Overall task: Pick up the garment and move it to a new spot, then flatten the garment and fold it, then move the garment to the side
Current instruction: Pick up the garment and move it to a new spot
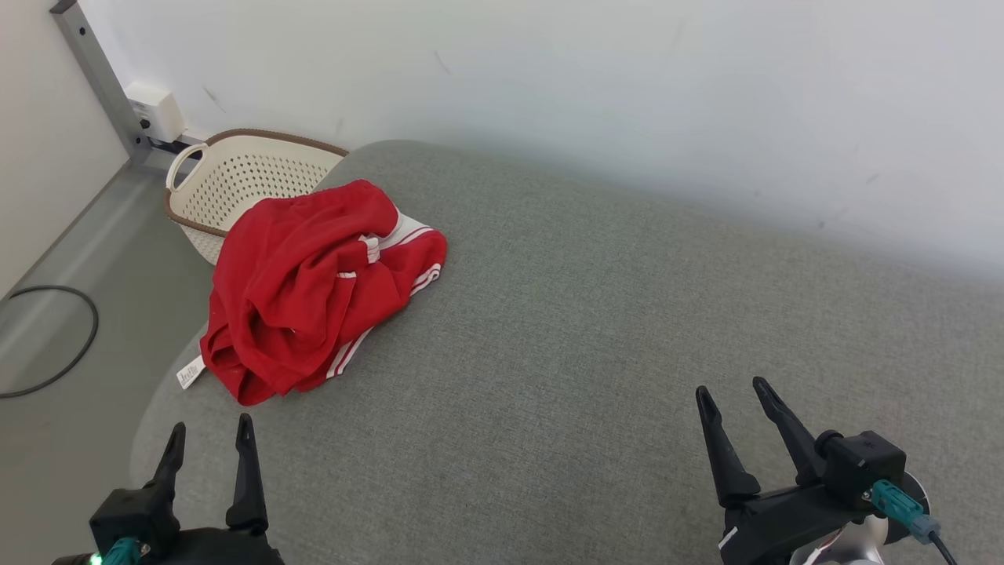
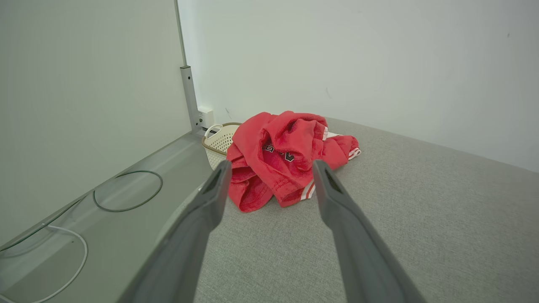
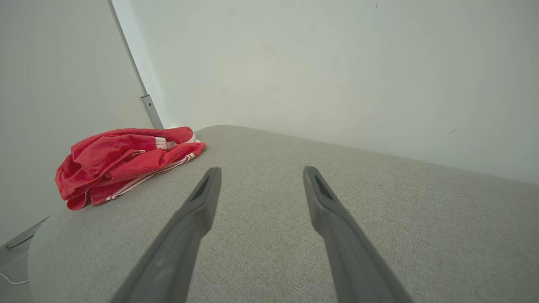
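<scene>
Garment (image 1: pixel 314 290) lies crumpled on grey surface (image 1: pixel 588 353) beside basket (image 1: pixel 243 173).

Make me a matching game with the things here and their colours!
Things:
1. garment
2. basket
3. table
4. left gripper

Colours:
A. black
B. cream
C. red
D. grey

Pairs: 1-C, 2-B, 3-D, 4-A
</scene>
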Available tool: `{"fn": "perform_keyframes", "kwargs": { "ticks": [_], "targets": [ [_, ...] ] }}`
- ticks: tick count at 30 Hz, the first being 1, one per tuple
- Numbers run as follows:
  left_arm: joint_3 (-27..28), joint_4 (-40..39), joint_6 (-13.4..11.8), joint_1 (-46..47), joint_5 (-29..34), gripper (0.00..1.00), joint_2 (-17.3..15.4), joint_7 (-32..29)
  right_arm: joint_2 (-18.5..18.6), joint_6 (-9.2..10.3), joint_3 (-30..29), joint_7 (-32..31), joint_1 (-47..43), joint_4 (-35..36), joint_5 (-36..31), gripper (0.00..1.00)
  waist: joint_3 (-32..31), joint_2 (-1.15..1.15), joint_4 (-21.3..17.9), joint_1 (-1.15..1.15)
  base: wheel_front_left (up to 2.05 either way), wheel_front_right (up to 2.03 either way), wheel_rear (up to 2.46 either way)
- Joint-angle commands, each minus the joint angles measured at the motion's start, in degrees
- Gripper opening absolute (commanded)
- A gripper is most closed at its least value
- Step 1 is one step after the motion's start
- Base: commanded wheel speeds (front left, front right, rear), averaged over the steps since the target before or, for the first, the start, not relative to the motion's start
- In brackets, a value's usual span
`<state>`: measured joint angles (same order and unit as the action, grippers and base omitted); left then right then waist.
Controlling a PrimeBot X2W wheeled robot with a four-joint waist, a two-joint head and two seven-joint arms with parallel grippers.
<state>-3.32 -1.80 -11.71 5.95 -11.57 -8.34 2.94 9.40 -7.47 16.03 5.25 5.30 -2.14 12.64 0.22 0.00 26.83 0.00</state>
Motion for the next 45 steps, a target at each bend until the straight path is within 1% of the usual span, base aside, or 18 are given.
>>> {"fn": "perform_keyframes", "kwargs": {
  "ticks": [1,8,17,20,25,27,30,34,40,42,43,44,45],
  "targets": [
    [0.12,-0.17,-0.25,-0.7,-0.14,1.0,-0.38,0.16,0.35,-0.04,0.17,0.22,0.32,-0.02,0.05,1.0,0.05,0.0,0.37,0.0,0.0,0.0,0.0],
    [-0.18,-0.49,-0.69,-0.99,0.26,1.0,-0.61,-0.14,0.29,-0.04,0.19,0.37,0.5,0.04,0.0,1.0,0.02,0.0,0.23,0.0,0.0,0.0,0.0],
    [0.53,-0.87,-0.86,0.21,-1.75,1.0,-0.46,-0.21,0.31,-0.04,-0.02,-0.01,0.36,0.65,0.16,1.0,0.79,0.0,0.09,0.0,0.0,0.0,0.0],
    [0.9,-1.49,-0.41,2.86,-2.14,1.0,-1.04,-0.68,0.73,-0.04,0.07,-0.44,1.03,1.33,-0.04,1.0,2.09,0.0,-0.07,0.0,0.0,0.0,0.0],
    [1.84,-1.49,0.58,13.05,-3.68,1.0,-2.65,-4.16,3.18,-0.04,1.16,-1.56,3.05,3.67,-0.23,1.0,7.27,0.0,-2.32,0.0,0.0,0.0,0.0],
    [2.21,0.48,0.96,16.51,-4.38,1.0,-3.35,-5.59,4.22,-0.04,1.54,-1.96,4.04,4.5,-0.03,1.0,9.24,0.0,-3.31,0.0,0.0,0.0,0.0],
    [2.78,5.38,2.59,21.93,-6.22,1.0,-4.62,-7.99,5.69,-0.04,2.31,-2.51,5.58,5.81,-0.58,1.0,12.24,0.0,-5.27,0.0,0.0,0.0,0.0],
    [2.9,14.13,4.5,27.73,-7.66,1.0,-6.28,-10.66,7.41,-0.04,3.1,-2.88,7.56,6.9,-0.2,1.0,15.91,0.0,-7.81,0.0,0.0,0.0,0.0],
    [4.5,26.66,5.41,33.49,-9.38,1.0,-8.59,-12.28,9.05,-0.03,3.94,-2.69,9.59,7.43,0.36,1.0,19.5,0.0,-10.67,0.0,0.0,0.0,0.0],
    [5.07,29.8,5.31,34.68,-9.76,1.0,-9.24,-12.25,9.44,-0.04,3.83,-2.55,9.78,7.46,0.02,1.0,20.13,0.0,-11.23,0.0,0.0,0.0,0.0],
    [5.07,29.8,5.31,34.68,-9.76,1.0,-9.24,-12.25,9.44,-0.04,3.83,-2.55,9.78,7.46,0.02,1.0,20.13,0.0,-11.23,0.0,0.0,0.0,0.0],
    [5.43,32.61,5.49,35.52,-10.15,1.0,-9.82,-12.36,9.6,-0.04,3.69,-2.37,9.88,7.39,0.18,1.0,20.61,0.0,-11.54,0.0,0.0,0.0,0.0],
    [5.63,33.77,5.62,35.93,-10.35,1.0,-10.13,-12.43,9.74,-0.03,3.66,-2.28,10.0,7.42,0.29,1.0,20.86,0.0,-11.64,0.0,0.0,0.0,0.0]
  ]
}}
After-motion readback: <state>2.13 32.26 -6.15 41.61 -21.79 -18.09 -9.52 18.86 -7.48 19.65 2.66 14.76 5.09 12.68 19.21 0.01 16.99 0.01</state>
